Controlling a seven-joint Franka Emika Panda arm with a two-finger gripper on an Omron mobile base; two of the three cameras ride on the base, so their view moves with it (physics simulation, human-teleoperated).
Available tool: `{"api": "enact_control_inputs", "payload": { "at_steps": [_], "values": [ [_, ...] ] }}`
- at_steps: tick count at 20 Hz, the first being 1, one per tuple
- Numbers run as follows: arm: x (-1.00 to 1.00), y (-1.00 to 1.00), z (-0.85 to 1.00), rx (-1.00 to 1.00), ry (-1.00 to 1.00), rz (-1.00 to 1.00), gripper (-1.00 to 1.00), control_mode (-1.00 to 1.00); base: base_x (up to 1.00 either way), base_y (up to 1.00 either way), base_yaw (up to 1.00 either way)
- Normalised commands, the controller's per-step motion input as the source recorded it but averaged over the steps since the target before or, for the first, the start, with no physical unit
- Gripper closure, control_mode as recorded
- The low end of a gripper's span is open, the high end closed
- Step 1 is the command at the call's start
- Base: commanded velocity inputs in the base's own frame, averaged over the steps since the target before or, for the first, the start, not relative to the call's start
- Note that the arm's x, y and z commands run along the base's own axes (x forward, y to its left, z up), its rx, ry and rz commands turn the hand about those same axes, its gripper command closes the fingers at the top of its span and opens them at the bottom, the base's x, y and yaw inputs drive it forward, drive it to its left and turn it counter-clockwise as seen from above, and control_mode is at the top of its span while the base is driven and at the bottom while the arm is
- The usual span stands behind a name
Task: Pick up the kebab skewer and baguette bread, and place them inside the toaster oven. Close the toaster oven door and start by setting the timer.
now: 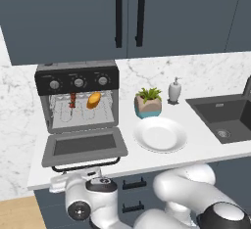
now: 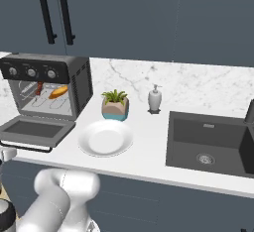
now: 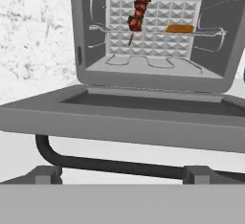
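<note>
Kebab skewer (image 3: pixel 139 8) and baguette bread (image 3: pixel 180 28) sit on the rack; toaster oven door (image 3: pixel 119 115) down; jaws apparently apart, empty.

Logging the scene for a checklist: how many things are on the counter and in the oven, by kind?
Food in the oven: 2, kebab skewer and baguette bread
Appliances: 1, toaster oven
Dishes: 1, white plate
Plants: 1, potted plant
Dispensers: 1, soap dispenser
Total: 6

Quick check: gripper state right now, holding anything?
Gripper: open, holding nothing; it sits low in front of the door handle.
</note>
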Motion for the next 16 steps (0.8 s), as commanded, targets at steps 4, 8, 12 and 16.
{"api": "enact_control_inputs", "payload": {
  "at_steps": [4, 8, 12, 16],
  "values": [
    [0.19, 0.72, -0.01, 0.0, 0.0, -0.04, -1.0, -1.0, 0.0, 0.0, 0.0],
    [0.1, 0.5, -0.19, 0.0, -0.01, -0.07, -1.0, -1.0, 0.0, 0.0, 0.0],
    [0.11, 0.34, -0.34, 0.0, -0.04, -0.06, -1.0, -1.0, 0.0, 0.0, 0.0],
    [0.17, 0.41, -0.37, 0.01, -0.04, -0.04, -1.0, -1.0, 0.0, 0.0, 0.0]
  ]
}}
